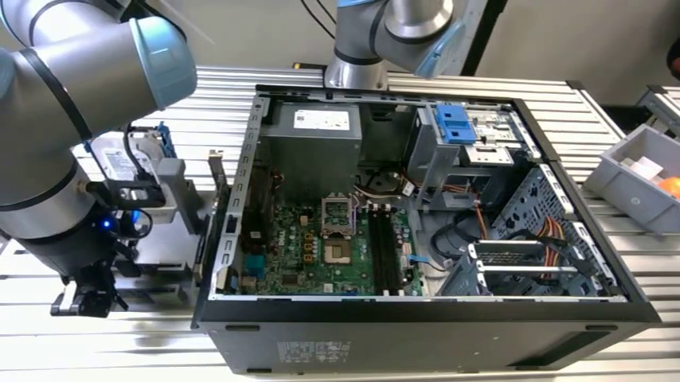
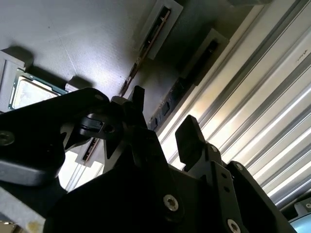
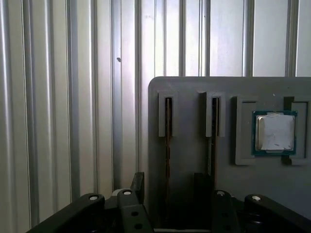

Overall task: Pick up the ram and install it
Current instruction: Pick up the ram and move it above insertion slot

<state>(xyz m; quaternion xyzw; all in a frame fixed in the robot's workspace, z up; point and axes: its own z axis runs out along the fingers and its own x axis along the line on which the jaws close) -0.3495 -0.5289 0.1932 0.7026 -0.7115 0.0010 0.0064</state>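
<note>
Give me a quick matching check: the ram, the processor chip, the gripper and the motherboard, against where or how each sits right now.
1. ram
2. processor chip
3. gripper
4. motherboard

A. lying flat in a recess of the grey holder
B. open, fingers either side of a holder slot
C. standing on edge in a holder slot
D. inside the open computer case

Pairs: 1-C, 2-A, 3-B, 4-D

No lettering can be read except the Dell logo on the motherboard. A white label sits on the power supply. A pale sticker sits on the computer case, its print too small to read.
</note>
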